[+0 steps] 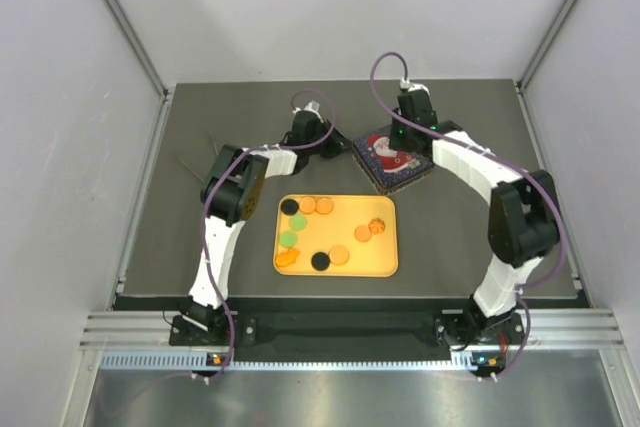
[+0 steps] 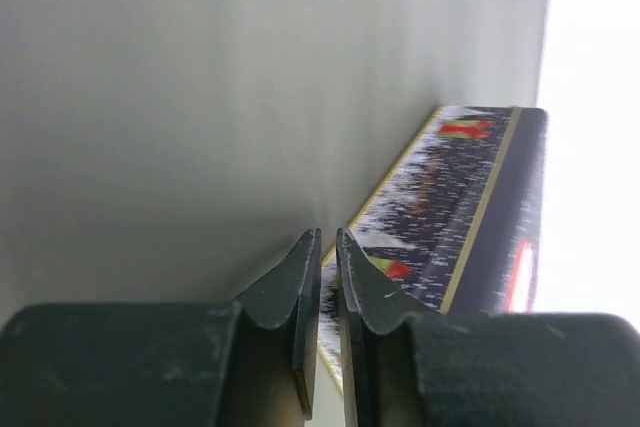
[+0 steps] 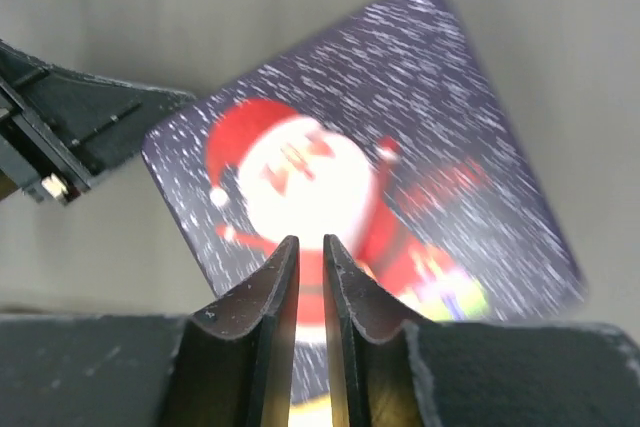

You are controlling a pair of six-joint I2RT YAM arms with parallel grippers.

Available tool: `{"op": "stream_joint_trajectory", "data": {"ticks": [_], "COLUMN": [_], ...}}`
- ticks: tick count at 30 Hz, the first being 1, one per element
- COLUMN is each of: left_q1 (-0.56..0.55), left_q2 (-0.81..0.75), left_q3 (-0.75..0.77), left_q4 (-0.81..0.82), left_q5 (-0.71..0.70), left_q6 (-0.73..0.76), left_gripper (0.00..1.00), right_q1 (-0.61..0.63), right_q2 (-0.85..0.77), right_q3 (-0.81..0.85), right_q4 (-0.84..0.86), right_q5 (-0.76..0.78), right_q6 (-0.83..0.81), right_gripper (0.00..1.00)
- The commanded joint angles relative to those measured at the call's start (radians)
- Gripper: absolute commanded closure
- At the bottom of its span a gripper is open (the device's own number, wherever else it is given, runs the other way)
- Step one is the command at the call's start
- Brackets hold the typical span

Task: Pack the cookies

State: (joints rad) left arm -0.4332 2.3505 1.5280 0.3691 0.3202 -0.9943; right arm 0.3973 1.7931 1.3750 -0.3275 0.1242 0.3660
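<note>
Several cookies (image 1: 324, 205), orange, green and black discs, lie on a yellow tray (image 1: 350, 215) in the middle of the table. Behind the tray sits a dark tin (image 1: 392, 160) with a Santa lid on it (image 3: 330, 167). My left gripper (image 1: 340, 144) is at the tin's left side; its jaws (image 2: 329, 237) show only a thin slit with nothing in it, and the tin's side wall (image 2: 450, 207) lies just beyond. My right gripper (image 1: 400, 137) hangs over the lid, slightly open, holding nothing.
Grey side walls enclose the dark table mat (image 1: 200, 237). The left arm's wrist (image 3: 80, 127) shows at the tin's corner in the right wrist view. Both arms arch over the back half of the table, on either side of the tray.
</note>
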Motion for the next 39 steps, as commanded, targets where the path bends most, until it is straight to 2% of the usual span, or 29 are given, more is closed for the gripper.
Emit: {"op": "stream_joint_trajectory", "data": {"ticks": [1,4,7,11,17,21,28,36,39], "left_q1": [0.001,0.001,-0.001,-0.009,-0.019,-0.029,-0.065,-0.070,-0.068], "left_q2": [0.006,0.019,0.039,0.055,0.044,0.026,-0.063,-0.140,-0.163], "left_q3": [0.037,0.043,0.049,0.063,0.049,0.021,-0.132,-0.247,-0.269], "left_q4": [0.116,0.140,0.165,0.182,0.182,0.177,0.217,0.252,0.249], "left_q5": [0.048,0.057,0.083,0.102,0.114,0.125,0.112,0.103,0.099], "left_q6": [-0.017,-0.026,-0.047,-0.052,-0.035,-0.021,-0.015,-0.021,-0.020], "left_gripper": [0.83,0.82,0.81,0.81,0.81,0.82,0.84,0.86,0.86], "right_q1": [0.006,-0.003,-0.021,-0.028,-0.063,-0.081,-0.132,-0.156,-0.190], "right_q2": [-0.173,-0.269,-0.320,-0.311,-0.210,-0.126,-0.017,-0.084,-0.185], "right_q3": [-0.080,-0.267,-0.347,-0.435,-0.438,-0.377,-0.283,-0.323,-0.355], "right_q4": [0.038,0.062,0.073,0.105,0.159,0.174,0.174,0.137,0.104], "right_q5": [0.132,0.158,0.166,0.143,0.104,0.072,0.005,0.021,0.026], "right_q6": [0.052,0.114,0.157,0.194,0.228,0.200,0.160,0.139,0.134], "right_gripper": [0.84,0.83,0.83,0.83,0.84,0.84,0.83,0.83,0.83]}}
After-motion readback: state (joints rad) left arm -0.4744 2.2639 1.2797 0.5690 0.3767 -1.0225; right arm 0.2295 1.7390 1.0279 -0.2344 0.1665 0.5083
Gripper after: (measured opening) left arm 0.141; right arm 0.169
